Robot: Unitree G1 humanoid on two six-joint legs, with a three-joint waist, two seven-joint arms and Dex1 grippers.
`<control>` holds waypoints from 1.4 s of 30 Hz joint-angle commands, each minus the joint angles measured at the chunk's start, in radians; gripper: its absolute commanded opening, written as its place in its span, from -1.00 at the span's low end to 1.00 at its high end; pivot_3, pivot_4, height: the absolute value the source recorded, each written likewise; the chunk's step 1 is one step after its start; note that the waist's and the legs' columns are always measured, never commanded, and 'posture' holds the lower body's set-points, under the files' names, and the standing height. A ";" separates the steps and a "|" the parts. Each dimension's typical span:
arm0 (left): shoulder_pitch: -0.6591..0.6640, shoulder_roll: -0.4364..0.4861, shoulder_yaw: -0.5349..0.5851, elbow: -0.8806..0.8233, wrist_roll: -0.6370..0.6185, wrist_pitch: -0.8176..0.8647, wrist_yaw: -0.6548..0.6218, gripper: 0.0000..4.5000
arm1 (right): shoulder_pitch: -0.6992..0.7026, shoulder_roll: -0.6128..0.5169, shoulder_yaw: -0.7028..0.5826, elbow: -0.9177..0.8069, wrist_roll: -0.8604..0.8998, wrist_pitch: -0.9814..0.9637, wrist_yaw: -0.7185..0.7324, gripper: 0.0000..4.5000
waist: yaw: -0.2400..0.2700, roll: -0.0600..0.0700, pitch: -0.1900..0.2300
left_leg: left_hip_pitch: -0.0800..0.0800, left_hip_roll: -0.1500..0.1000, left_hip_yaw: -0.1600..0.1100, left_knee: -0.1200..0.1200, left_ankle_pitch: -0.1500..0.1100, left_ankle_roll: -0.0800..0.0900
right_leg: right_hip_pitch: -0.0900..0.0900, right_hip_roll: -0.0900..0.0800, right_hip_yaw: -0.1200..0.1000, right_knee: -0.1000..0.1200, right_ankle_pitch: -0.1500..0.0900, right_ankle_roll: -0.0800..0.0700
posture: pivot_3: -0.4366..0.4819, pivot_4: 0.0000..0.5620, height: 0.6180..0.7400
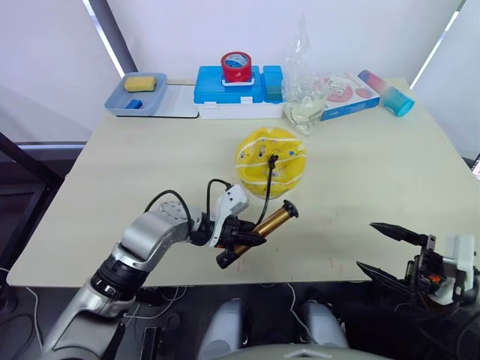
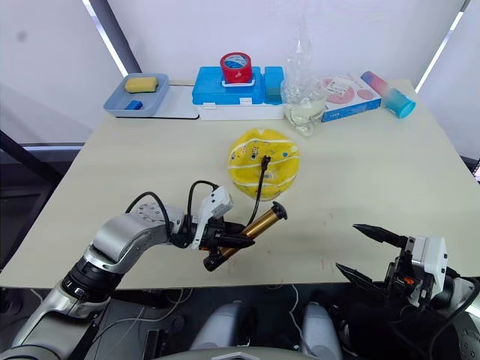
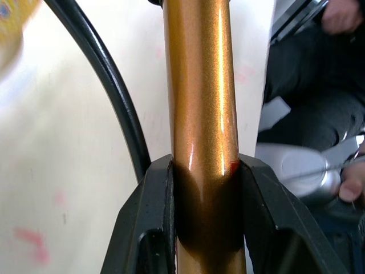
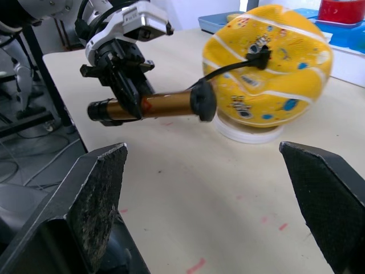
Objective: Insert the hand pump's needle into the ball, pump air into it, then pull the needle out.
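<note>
The yellow ball (image 1: 271, 161) rests on a white ring (image 4: 248, 132) at the table's middle, its top dented. The needle's black fitting (image 1: 272, 159) sits against the top of the ball, and the metal pin is hidden. A thin black hose (image 1: 266, 187) curves down from it to the gold hand pump (image 1: 271, 221), which is held tilted just above the table in front of the ball. My left gripper (image 1: 238, 241) is shut on the pump's tube (image 3: 199, 114), near its lower end. Off the table's front right edge, my right gripper (image 1: 367, 244) hangs open, holding nothing.
Along the back edge stand a blue tray (image 1: 112, 105) holding a yellow sponge, a blue box (image 1: 217, 86) with a red tape roll (image 1: 236, 67) on it, a clear plastic bag (image 1: 304, 75), a flat carton (image 1: 345, 94) and a blue-pink tube (image 1: 386, 91). A person's hand (image 3: 353, 182) shows beyond the table edge.
</note>
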 commanded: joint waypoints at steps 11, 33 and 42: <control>0.158 -0.109 0.071 0.158 0.020 -0.554 -0.223 -0.56 | -0.096 0.017 0.097 -0.154 0.117 0.196 -0.154 1.00 | 0.000 0.000 0.000 | -0.003 0.000 -0.003 -0.001 0.000 0.000 | 0.001 0.010 0.023 -0.006 0.000 0.001 | -0.05 -0.47 0.95; 0.120 -0.332 0.120 0.506 0.046 -0.975 -0.422 -0.56 | -0.375 0.191 0.366 -0.169 0.142 0.409 -0.417 1.00 | -0.004 0.001 -0.001 | -0.016 0.000 -0.019 -0.001 0.002 -0.003 | -0.002 0.025 0.043 -0.015 0.000 0.002 | -0.05 -0.47 0.95; 0.122 -0.351 0.128 0.484 0.032 -0.946 -0.419 -0.56 | -0.380 0.280 0.442 -0.142 0.053 0.360 -0.437 1.00 | -0.006 0.001 -0.001 | -0.016 -0.002 -0.020 -0.001 0.003 -0.004 | -0.002 0.039 0.068 -0.015 0.000 0.002 | -0.05 -0.47 0.95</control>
